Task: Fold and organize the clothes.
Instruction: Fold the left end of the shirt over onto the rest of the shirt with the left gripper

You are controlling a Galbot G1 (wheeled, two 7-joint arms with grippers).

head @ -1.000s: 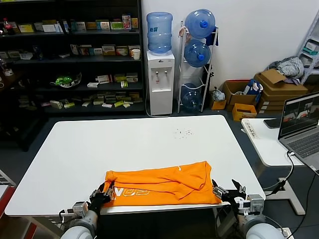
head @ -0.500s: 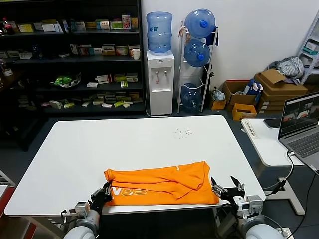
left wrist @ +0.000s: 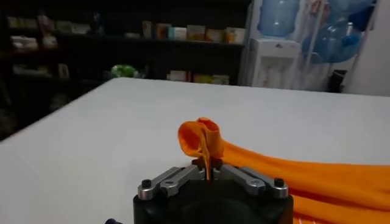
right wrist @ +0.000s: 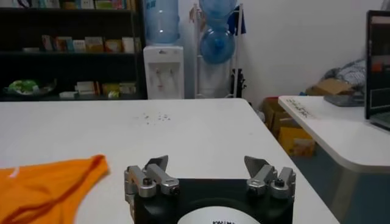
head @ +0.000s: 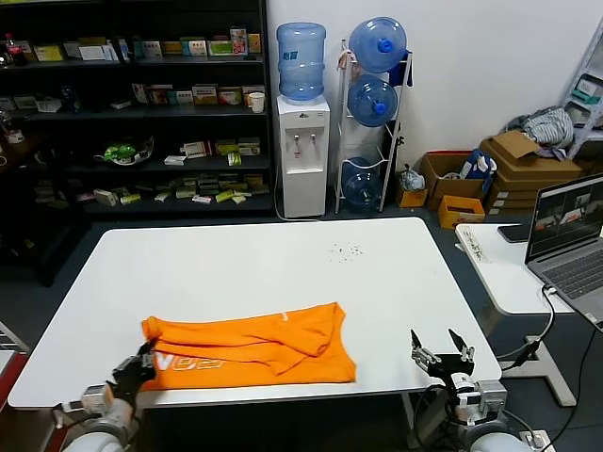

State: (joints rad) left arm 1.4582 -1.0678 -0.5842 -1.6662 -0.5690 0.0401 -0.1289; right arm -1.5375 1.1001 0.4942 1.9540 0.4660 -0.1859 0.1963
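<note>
One left tool (head: 143, 365) pinches the T-shirt (head: 250, 346) corner, seemingly bunched.

You see soft, matt orange cloth on the T-shirt (head: 250, 345), creased in folds. The table (head: 264, 264) top is smooth, matt white. The left gripper (left wrist: 208, 171) and right gripper (right wrist: 210, 176) show matt black housings with bare metal fingers.

Right gripper (right wrist: 210, 172) low over the near edge of the white table (right wrist: 201, 131), fingers (right wrist: 148, 175) spread wide apart, nothing between them. Orange T-shirt (right wrist: 46, 185) lying flat on the tabletop off to one side, apart from the gripper. Beyond the table: water dispenser (right wrist: 163, 61), dark shelving (right wrist: 73, 52), second white table (right wrist: 341, 131).
</note>
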